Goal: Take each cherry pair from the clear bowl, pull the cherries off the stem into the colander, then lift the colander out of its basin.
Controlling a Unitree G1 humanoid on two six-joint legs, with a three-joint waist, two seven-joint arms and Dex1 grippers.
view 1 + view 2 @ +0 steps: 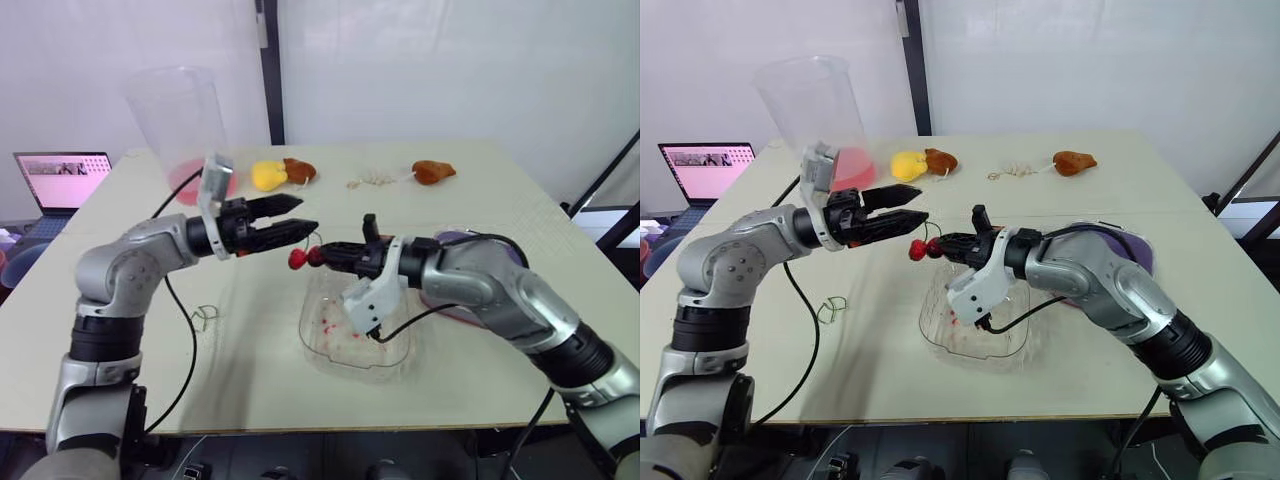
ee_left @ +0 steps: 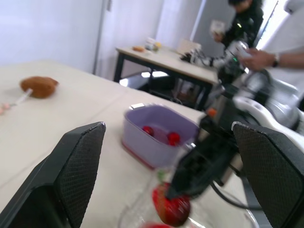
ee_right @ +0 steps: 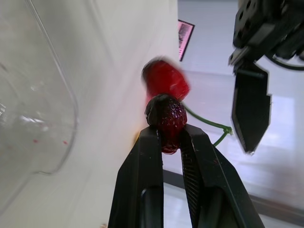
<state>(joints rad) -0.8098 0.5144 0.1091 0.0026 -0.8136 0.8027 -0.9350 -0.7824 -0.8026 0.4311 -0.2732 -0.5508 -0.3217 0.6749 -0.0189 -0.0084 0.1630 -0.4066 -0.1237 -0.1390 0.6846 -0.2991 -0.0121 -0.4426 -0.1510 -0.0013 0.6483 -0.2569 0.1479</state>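
Right gripper (image 3: 166, 137), its forearm hiding most of the lilac colander (image 2: 156, 138), pinches one dark cherry of the red stemmed cherry pair (image 3: 165, 114) above the clear plastic bowl's (image 1: 392, 350) edge, facing the spread left gripper (image 1: 307, 214).

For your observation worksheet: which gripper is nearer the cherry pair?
Right. The right gripper pinches the cherry pair; the left gripper hovers open just beside it.

table (image 1: 480, 210): carries everything below except laptop
clear bowl (image 1: 330, 355): near centre
cherry pair (image 1: 298, 260): in air by clear bowl's far-left rim
colander (image 2: 142, 137): just right of clear bowl; two cherries (image 2: 174, 138) in it
tall cup (image 1: 180, 120): far left
toy pair (image 1: 270, 176): far centre, touching, right of tall cup
single toy (image 1: 433, 172): far, right of toy pair
laptop (image 1: 62, 180): off table, left
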